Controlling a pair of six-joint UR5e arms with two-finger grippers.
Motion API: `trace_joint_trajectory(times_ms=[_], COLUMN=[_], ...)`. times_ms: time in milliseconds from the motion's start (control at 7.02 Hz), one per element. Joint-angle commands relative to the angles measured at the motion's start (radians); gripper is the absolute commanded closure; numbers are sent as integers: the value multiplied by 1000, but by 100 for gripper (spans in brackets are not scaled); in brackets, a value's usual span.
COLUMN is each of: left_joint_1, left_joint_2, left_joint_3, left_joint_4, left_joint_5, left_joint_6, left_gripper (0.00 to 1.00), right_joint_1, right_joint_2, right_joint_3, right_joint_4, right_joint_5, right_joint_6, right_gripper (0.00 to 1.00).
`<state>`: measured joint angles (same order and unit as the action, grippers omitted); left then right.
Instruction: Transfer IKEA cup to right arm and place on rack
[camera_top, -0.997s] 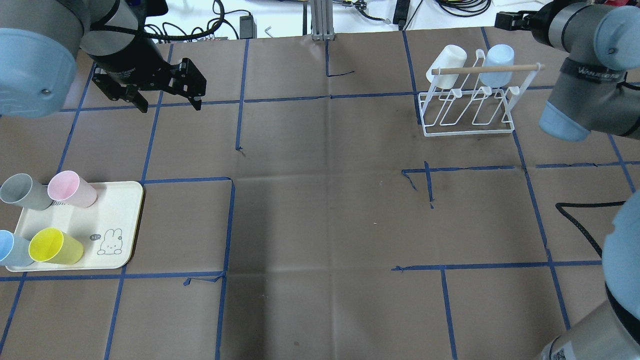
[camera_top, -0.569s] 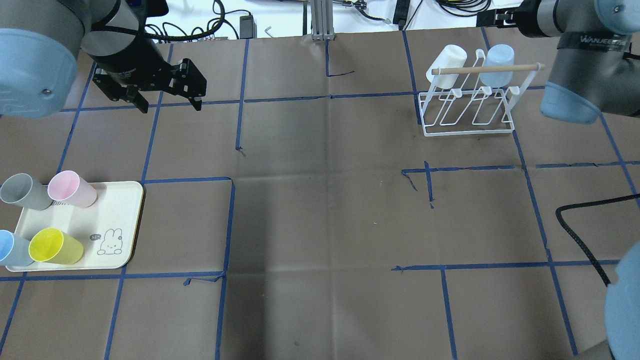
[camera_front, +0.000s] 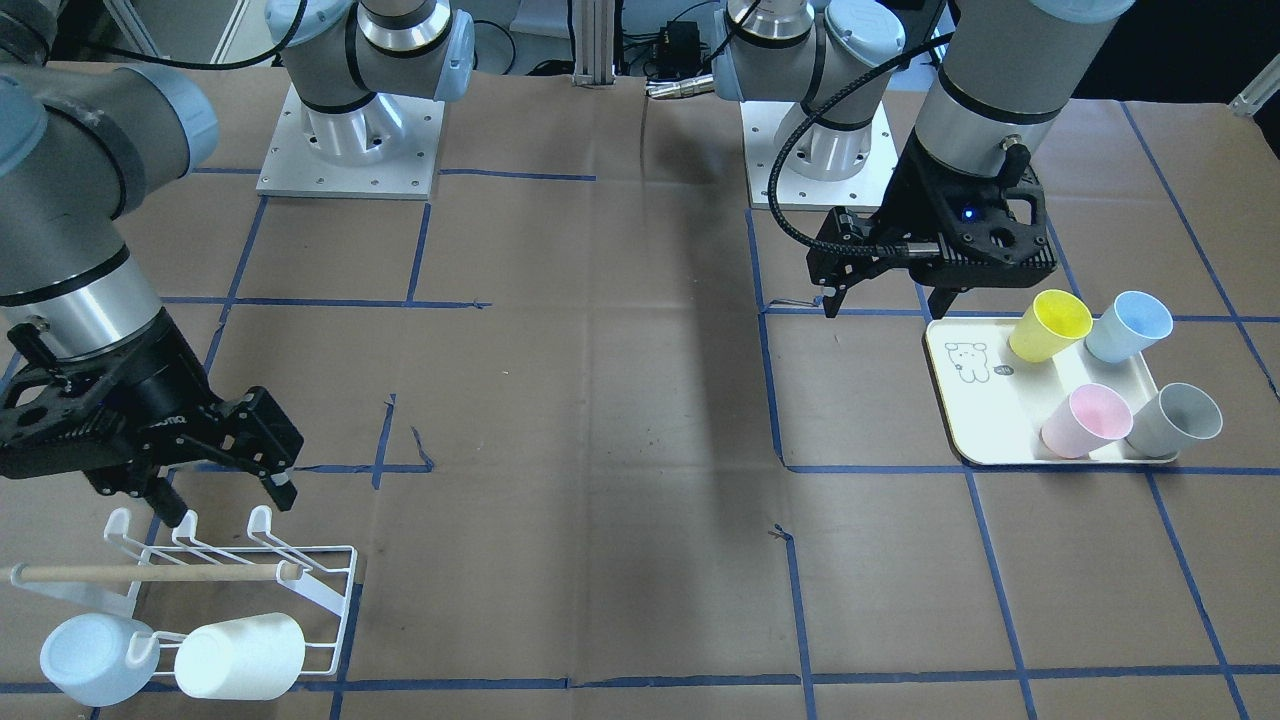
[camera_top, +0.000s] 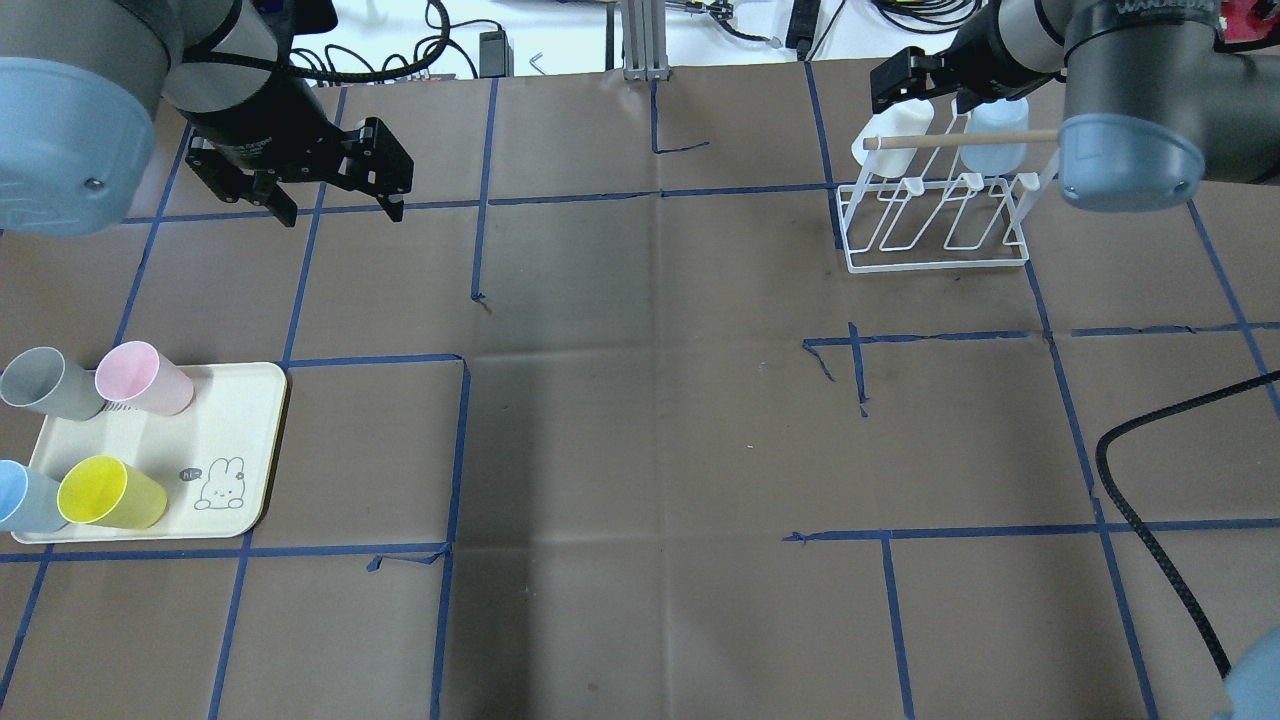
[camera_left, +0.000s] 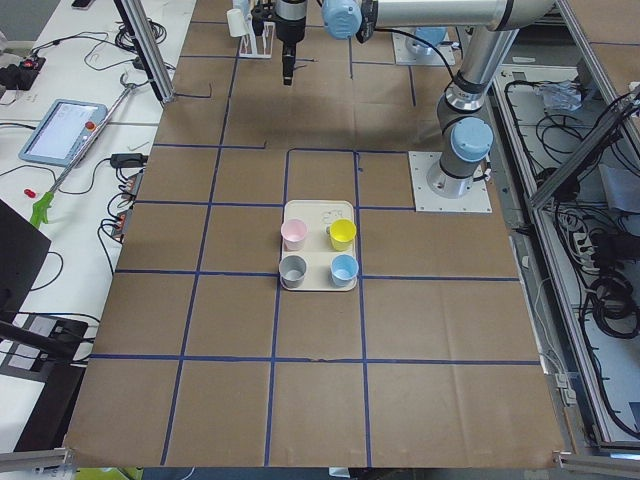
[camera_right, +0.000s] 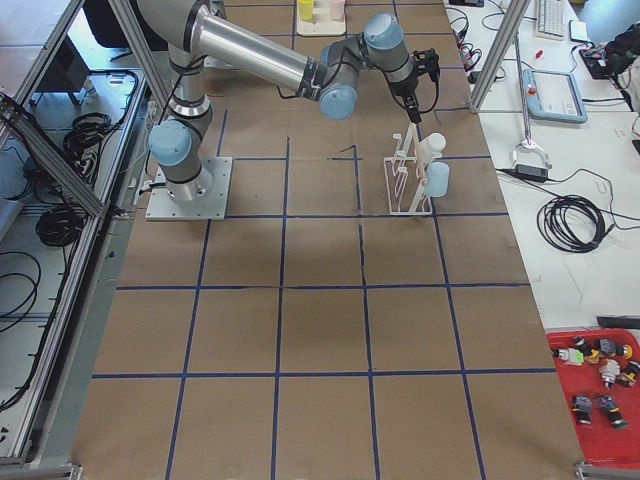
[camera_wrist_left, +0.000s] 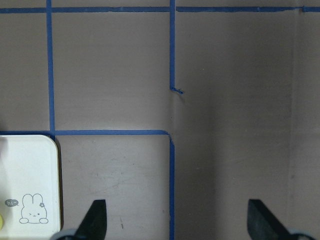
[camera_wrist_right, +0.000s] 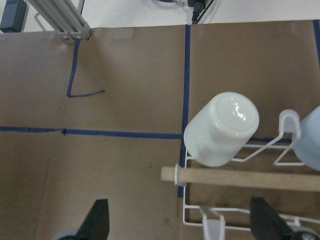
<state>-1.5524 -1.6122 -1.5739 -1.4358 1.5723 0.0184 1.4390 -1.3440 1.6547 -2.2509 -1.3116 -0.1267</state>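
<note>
Judging progress: two cups already hang on the rack (camera_top: 935, 215), a white cup (camera_front: 238, 655) and a pale blue cup (camera_front: 95, 657). Four IKEA cups (camera_top: 143, 378) stand on the cream tray (camera_top: 240, 430), none gripped or handed over yet. Left pincer (camera_top: 340, 212) hovers over bare desk (camera_top: 640, 400) beyond the tray, pointing down, jaws apart, empty. Right pincer (camera_front: 232, 505) hangs just above the rack's prongs, jaws apart, empty too.
</note>
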Motion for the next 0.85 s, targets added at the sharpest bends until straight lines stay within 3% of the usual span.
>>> trace_joint_trajectory(times_ms=[0,285,712], left_joint_1=[0,0,0], left_joint_2=[1,2,1], left_joint_3=[0,0,0], left_joint_4=[0,1,0], left_joint_5=[0,0,0], left_joint_6=[0,0,0], left_gripper=[1,1,1], right_joint_1=[52,141,167], right_joint_2=[-55,-113,-222], right_joint_3=[-24,-26,15], right_joint_4=[224,346,513], right_joint_5=[-8,-192,-184], right_joint_6=[102,111,228], right_gripper=[0,0,0])
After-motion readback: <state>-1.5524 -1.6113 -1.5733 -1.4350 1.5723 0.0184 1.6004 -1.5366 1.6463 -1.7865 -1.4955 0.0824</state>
